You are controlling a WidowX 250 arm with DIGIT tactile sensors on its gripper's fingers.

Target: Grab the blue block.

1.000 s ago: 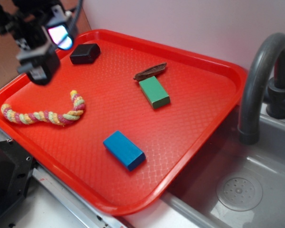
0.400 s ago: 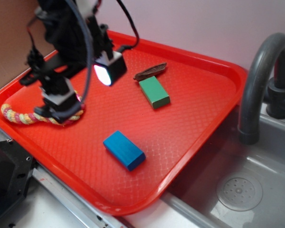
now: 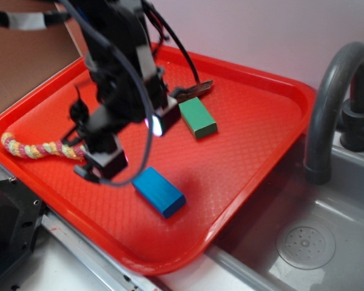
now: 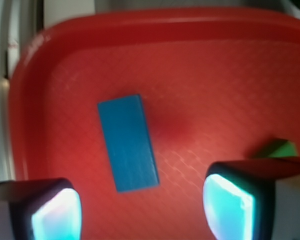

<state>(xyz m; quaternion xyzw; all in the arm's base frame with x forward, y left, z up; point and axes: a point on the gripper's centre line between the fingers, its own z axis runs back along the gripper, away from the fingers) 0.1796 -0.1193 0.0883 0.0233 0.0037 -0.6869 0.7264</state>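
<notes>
The claw is spread wide, its two glowing pads at the lower corners of the wrist view with bare tray between them, and it holds nothing. In the exterior view the claw hangs low over the red tray, motion-blurred, beyond the far end of the blue block at about its 11 o'clock; it does not touch the block.

In the wrist view the blue block lies flat on the red tray, its long axis running roughly 11 to 5 o'clock, its lower end reaching toward the gap between the pads, closer to the left one. It lies free, not between the fingers.

From the block in the exterior view, the green block lies flat at about 1 o'clock, well apart, with a dark brown strip just beyond its far end. A multicoloured rope lies toward 9 o'clock, partly hidden behind the arm. At 3 o'clock, off the tray, a grey faucet curves over a sink.
</notes>
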